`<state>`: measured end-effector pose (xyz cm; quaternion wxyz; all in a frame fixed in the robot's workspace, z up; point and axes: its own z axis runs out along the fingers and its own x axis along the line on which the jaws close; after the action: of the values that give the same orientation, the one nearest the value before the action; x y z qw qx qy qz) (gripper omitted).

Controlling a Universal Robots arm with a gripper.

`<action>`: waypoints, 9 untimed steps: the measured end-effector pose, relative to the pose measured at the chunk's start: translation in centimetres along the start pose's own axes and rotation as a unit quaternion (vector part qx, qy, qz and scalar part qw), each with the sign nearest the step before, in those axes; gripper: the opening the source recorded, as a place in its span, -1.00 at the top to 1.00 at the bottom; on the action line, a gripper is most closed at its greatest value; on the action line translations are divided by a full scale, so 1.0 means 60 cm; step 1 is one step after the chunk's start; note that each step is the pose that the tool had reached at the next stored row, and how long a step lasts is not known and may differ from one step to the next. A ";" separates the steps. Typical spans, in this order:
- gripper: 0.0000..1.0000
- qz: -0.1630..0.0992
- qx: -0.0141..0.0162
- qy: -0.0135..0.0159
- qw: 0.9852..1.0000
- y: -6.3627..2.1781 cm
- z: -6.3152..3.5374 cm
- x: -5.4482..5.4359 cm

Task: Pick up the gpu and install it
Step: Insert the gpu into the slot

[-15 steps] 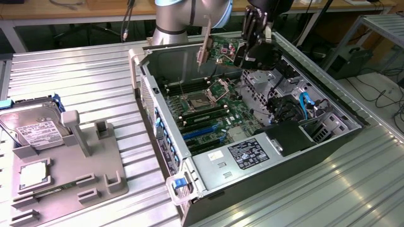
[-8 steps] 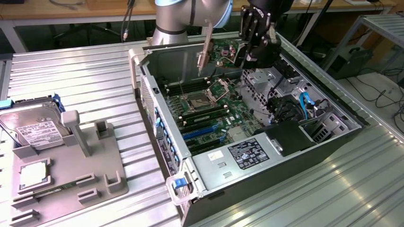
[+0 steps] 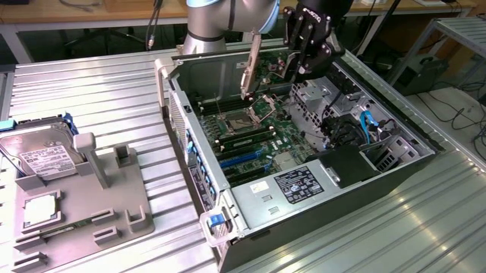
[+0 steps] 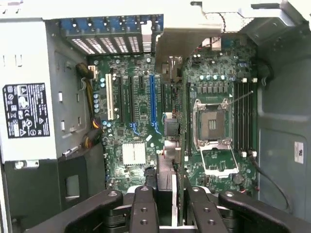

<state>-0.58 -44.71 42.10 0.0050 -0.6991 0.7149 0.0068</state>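
The gpu (image 3: 262, 65) hangs on edge above the open computer case (image 3: 193, 165), its silver bracket (image 3: 249, 68) pointing toward the case's rear wall. My gripper (image 3: 295, 69) is shut on the card's far end. In the wrist view the gpu (image 4: 171, 126) runs edge-on from between my fingers (image 4: 145, 211), with the gripper (image 4: 167, 206) shut on it, up to the bracket (image 4: 187, 41). It hovers over the motherboard between the blue slot (image 4: 154, 102) and the open processor socket (image 4: 212, 124), not touching the board.
A grey fixture (image 3: 106, 199) at the exterior view's left holds a hard drive (image 3: 42, 153) and a square processor chip (image 3: 40, 209). Inside the case sit a power supply (image 3: 304, 182), drive cage with cables (image 3: 357, 131) and memory sticks (image 4: 244, 116).
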 end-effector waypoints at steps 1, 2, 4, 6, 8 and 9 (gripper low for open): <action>0.44 -0.012 0.000 0.000 1.000 0.000 0.000 0.000; 0.44 -0.020 0.000 0.000 1.000 0.000 0.000 0.000; 0.44 -0.043 -0.001 0.000 0.999 0.000 0.000 0.000; 0.44 -0.066 -0.001 0.000 0.998 0.000 0.000 0.000; 0.44 -0.078 -0.001 0.000 0.997 0.000 0.000 0.001; 0.44 -0.090 -0.002 0.000 0.996 0.000 0.000 0.001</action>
<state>-0.58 -44.75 42.10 0.0044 -0.7607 0.6491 0.0073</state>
